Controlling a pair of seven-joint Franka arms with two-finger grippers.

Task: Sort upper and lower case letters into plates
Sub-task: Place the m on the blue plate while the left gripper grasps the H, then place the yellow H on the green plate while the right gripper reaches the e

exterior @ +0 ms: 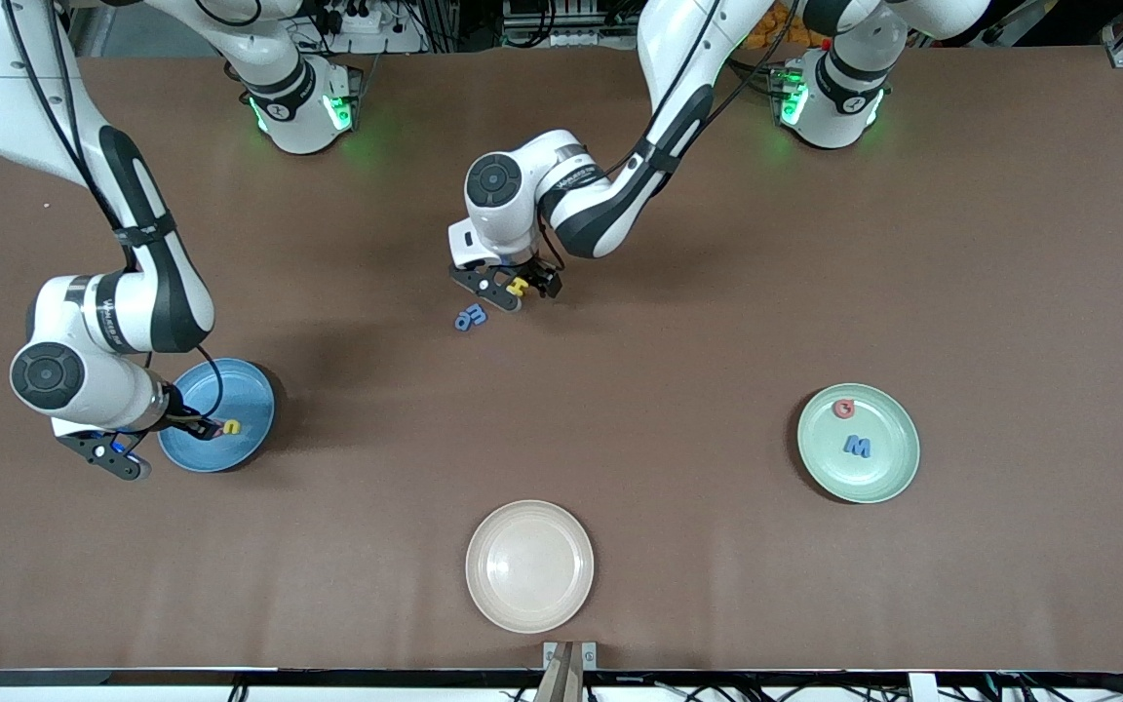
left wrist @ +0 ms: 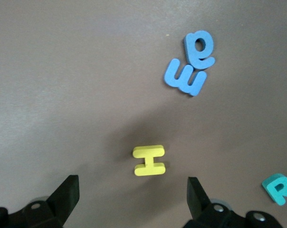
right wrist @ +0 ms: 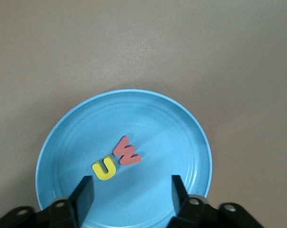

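Alignment between the left gripper (left wrist: 133,197) and the yellow H (left wrist: 149,160) is what the coming pick turns on. The left wrist view shows the H lying flat on the table (exterior: 717,292), between the two wide-open jaws and a little ahead of their tips, nothing held. Its two bars run along the line from one jaw to the other, and its short crossbar runs across that line. If the jaws came straight down and closed as they stand, they would likely meet the bars' ends; that looks workable, though a grip across the bars' flat outer sides would call for a quarter turn of the wrist.

Two blue lowercase letters (left wrist: 191,64), touching each other, lie near the H, nearer to the front camera. A teal R (left wrist: 279,188) lies just beside one jaw, close enough that it might be nudged on descent. The left arm is clearly the nearer one to this cluster at mid-table.

Over the sky blue plate (right wrist: 181,123), at the right arm's end, the right gripper (right wrist: 132,194) hangs with jaws apart and empty; a yellow u (right wrist: 104,168) and a red w (right wrist: 126,151) lie touching in the plate. The mint green plate (exterior: 898,468), toward the left arm's end, holds a red G (exterior: 844,409) and a blue M (exterior: 857,447). As a capital, the H would seem to belong there.
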